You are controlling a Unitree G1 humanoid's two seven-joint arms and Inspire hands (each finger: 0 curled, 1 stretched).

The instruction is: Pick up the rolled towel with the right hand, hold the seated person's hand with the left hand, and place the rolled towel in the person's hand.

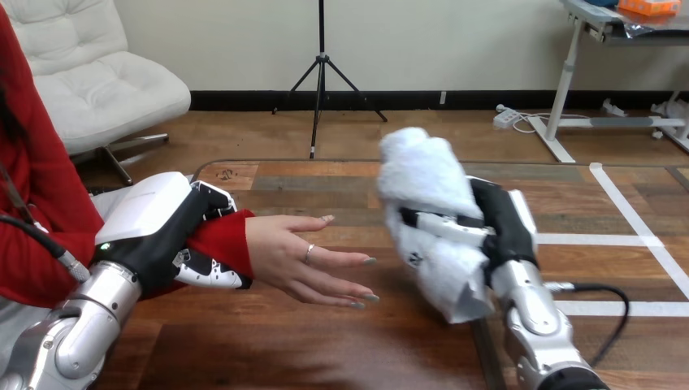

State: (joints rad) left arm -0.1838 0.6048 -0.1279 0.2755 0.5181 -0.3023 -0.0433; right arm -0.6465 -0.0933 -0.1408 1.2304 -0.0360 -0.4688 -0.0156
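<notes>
From my head, my left hand (158, 236) has its fingers curled round the person's wrist (221, 242), and my right hand (497, 219) grips the towel (422, 183) above the table (325, 349) near the person's hand (288, 256), which looks palm-down, so releasing early could drop it.

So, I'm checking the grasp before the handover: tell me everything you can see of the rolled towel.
The rolled towel is white, fluffy cloth, a thick roll standing roughly upright. The right hand curls its fingers round its middle, holding it above the table, beside the person's hand and apart from it.
</notes>
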